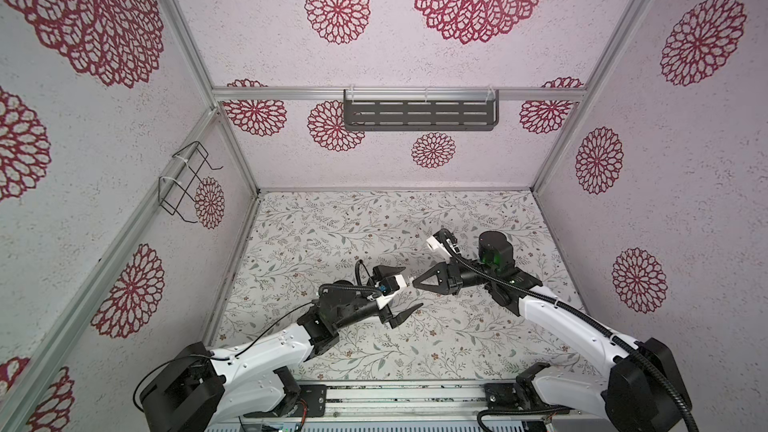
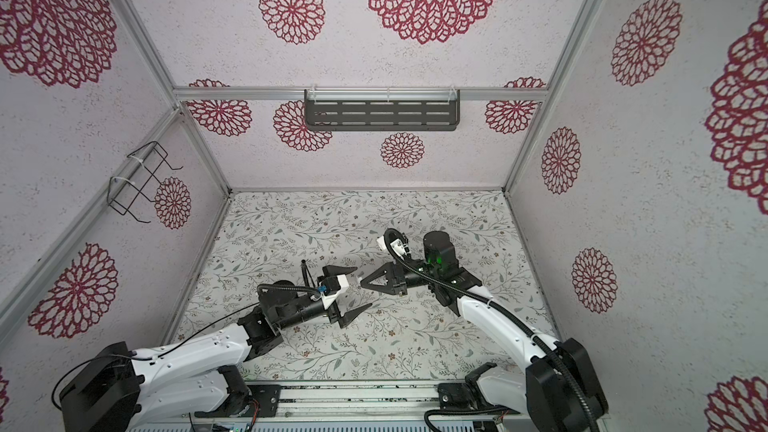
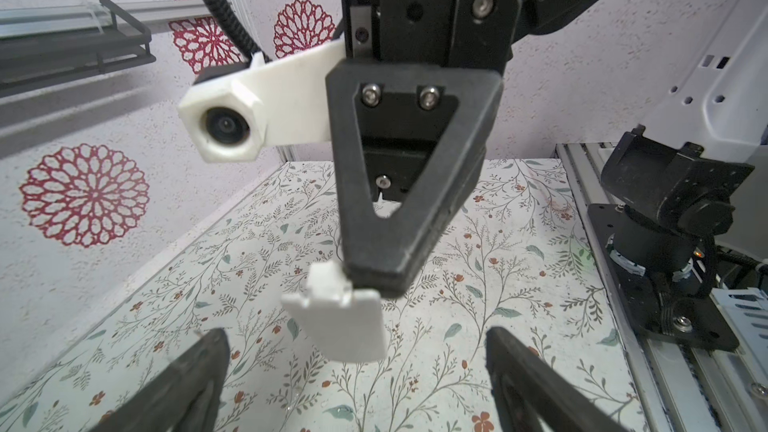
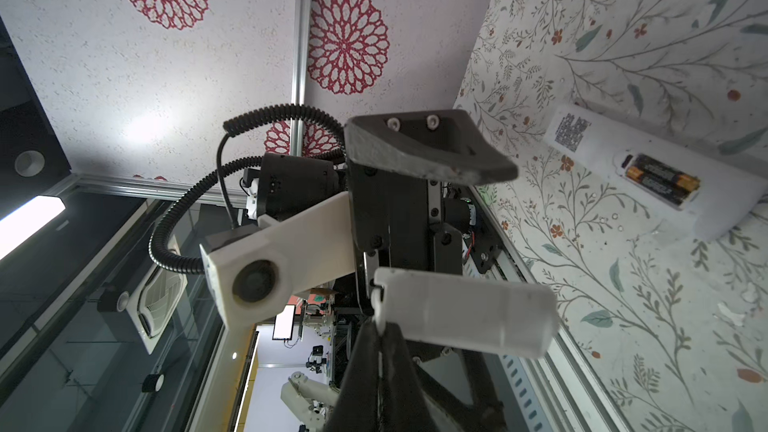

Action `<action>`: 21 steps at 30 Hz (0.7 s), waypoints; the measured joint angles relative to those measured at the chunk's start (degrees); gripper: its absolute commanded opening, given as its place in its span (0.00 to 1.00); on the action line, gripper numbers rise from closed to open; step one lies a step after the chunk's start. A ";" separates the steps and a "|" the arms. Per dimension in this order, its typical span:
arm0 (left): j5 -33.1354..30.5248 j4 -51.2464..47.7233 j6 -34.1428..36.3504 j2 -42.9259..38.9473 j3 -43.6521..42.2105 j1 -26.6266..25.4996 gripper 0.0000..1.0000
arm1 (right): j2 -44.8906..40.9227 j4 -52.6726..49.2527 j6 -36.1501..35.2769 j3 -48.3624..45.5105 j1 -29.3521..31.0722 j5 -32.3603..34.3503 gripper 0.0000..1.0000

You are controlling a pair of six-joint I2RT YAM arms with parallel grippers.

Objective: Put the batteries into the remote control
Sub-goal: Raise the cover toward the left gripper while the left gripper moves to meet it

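Remote control (image 4: 602, 151): we are seeing it lying back-up on the surface (image 4: 623, 326).
Bay (image 4: 624, 161): holding both batteries (image 4: 660, 179).
Right gripper (image 3: 369, 281): jaws pinching a white cover (image 3: 345, 326).
Left gripper (image 1: 412, 288): jaws standing wide apart.

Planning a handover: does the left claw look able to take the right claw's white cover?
Likely yes: the left claw is open, facing the cover, which the right claw pinches by one end.

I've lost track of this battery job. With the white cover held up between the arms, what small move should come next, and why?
Probably close the left gripper on the white cover. The right gripper pinches only its edge, it hangs between the open left fingers, and both batteries already sit in the bay of the remote control.
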 measured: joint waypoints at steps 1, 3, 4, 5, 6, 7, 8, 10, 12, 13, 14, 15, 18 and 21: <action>0.02 0.02 -0.02 0.20 0.24 0.00 0.91 | 0.00 0.02 0.11 -0.02 0.02 -0.09 0.07; -0.02 0.11 0.07 0.81 0.70 0.00 0.84 | 0.00 0.07 0.50 -0.02 0.20 -0.31 0.07; -0.04 0.11 0.11 1.27 0.94 -0.02 0.79 | 0.00 0.07 0.61 -0.02 0.31 -0.50 0.07; -0.04 0.09 0.24 1.68 1.14 -0.04 0.74 | 0.00 0.07 0.72 -0.02 0.46 -0.61 0.07; -0.09 0.09 0.35 1.99 1.25 -0.07 0.70 | 0.00 0.11 0.98 -0.02 0.55 -0.61 0.07; -0.04 0.00 0.28 2.21 1.36 -0.09 0.65 | 0.00 0.17 1.11 -0.02 0.63 -0.61 0.07; -0.02 0.00 0.52 2.45 1.46 -0.09 0.61 | 0.00 0.39 1.49 -0.04 0.74 -0.61 0.07; -0.07 -0.24 0.83 2.78 1.79 -0.13 0.56 | -0.02 1.33 1.75 -0.31 0.90 -0.61 0.07; -0.26 -0.48 0.96 2.95 2.32 -0.15 0.52 | -0.04 2.43 2.14 -0.85 1.01 -0.61 0.08; -0.33 -0.50 1.05 2.99 2.49 -0.15 0.51 | -0.04 2.91 2.36 -1.18 1.01 -0.61 0.08; -0.37 -0.66 1.07 2.99 2.60 -0.15 0.49 | -0.04 3.34 2.60 -1.60 1.01 -0.59 0.08; -0.44 -0.81 1.09 3.02 2.73 -0.15 0.47 | -0.04 3.69 2.71 -1.95 1.01 -0.59 0.08; -0.46 -1.51 1.03 3.02 3.21 -0.15 0.40 | -0.04 5.09 3.50 -3.06 1.01 -0.59 0.09; -0.42 -2.91 0.98 3.02 3.61 -0.20 0.34 | -0.04 6.05 3.91 -3.41 1.01 -0.55 0.11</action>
